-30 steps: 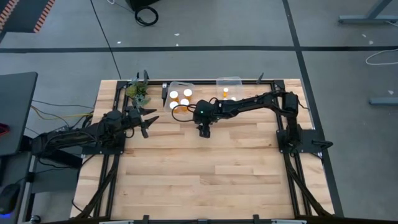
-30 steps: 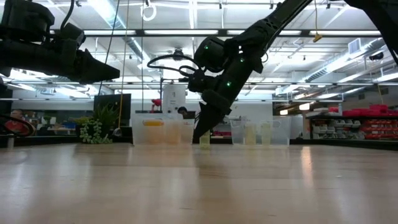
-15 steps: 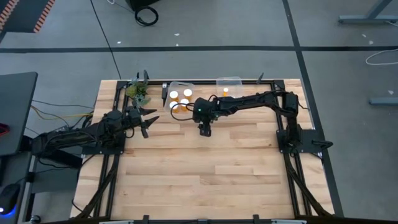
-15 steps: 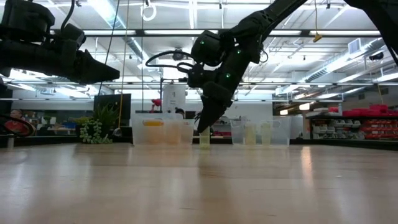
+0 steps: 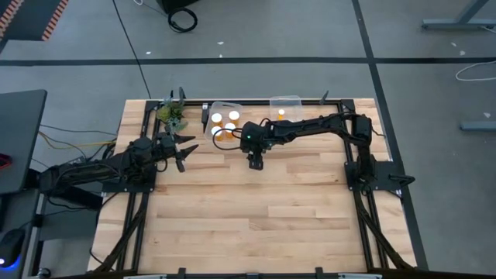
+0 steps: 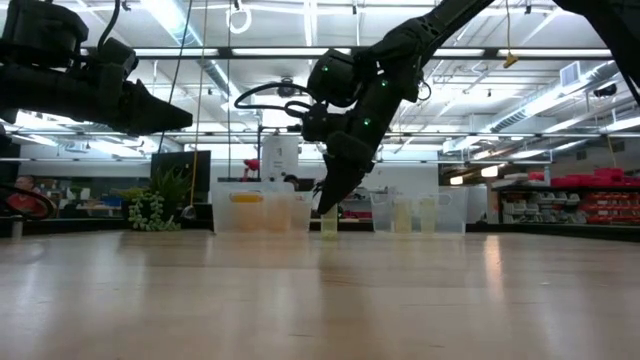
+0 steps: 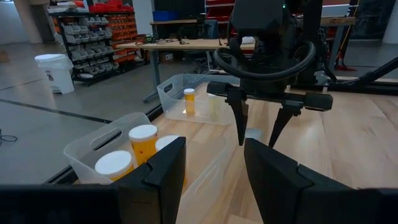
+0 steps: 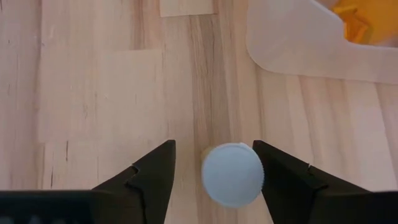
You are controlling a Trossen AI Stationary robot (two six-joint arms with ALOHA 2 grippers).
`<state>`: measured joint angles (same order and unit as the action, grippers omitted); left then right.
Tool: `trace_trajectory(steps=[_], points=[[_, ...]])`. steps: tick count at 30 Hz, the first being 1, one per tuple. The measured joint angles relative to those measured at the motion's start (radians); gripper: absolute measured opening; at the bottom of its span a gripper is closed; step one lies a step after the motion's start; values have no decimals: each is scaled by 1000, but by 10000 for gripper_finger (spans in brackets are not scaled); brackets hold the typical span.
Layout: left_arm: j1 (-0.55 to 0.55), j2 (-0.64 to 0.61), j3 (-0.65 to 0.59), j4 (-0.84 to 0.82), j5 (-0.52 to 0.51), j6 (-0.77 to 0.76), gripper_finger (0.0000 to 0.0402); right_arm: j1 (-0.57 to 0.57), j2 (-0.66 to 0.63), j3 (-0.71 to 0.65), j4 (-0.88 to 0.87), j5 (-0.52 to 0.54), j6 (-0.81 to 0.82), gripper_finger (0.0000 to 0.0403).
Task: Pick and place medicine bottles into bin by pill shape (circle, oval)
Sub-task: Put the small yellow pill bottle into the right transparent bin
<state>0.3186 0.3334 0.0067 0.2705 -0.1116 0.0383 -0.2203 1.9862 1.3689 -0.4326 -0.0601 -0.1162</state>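
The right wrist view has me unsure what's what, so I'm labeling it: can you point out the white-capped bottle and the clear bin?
white-capped bottle (image 8: 233, 173): right wrist view, centre of its round cap, between the right gripper's jaws.
clear bin (image 8: 298, 50): right wrist view, its translucent rounded corner.

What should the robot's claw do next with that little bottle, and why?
Probably close. The right claw is open, pointing down, with the bottle's white cap between its fingers, nearer one. Squeezing should grip the bottle, standing loose on the table.
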Motion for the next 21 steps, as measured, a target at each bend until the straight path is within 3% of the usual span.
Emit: trace_trajectory(steps=[21], points=[[0,0,0,1,0,0,172,0,0,0,-10,0,0,155]])
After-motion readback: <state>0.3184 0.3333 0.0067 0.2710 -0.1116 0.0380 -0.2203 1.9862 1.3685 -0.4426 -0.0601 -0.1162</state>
